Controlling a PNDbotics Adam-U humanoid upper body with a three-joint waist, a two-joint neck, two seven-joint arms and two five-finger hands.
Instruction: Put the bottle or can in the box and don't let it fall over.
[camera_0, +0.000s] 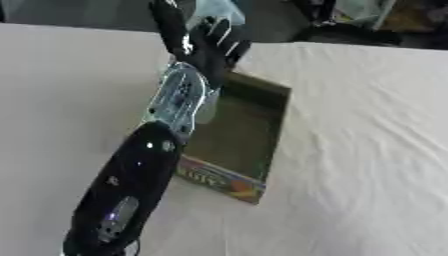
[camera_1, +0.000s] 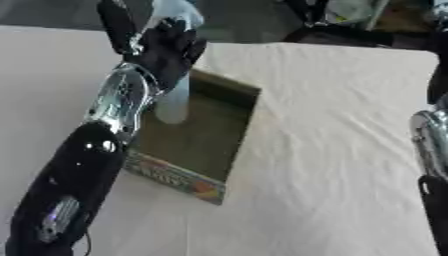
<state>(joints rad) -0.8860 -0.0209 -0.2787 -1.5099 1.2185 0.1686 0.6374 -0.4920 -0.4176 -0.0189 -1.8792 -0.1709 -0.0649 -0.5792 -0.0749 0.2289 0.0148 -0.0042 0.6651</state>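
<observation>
White cloth covers the table as your left hand, fingers curled round a pale translucent bottle, holds it upright over the far left corner of the open cardboard box. Your right arm shows at the right edge, its fingers out of sight.

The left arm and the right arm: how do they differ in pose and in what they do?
The left hand holds a pale bottle over the box; the right arm holds nothing visible. The left arm crosses the picture; the right arm shows only at the right edge. Both are black and silver.
</observation>
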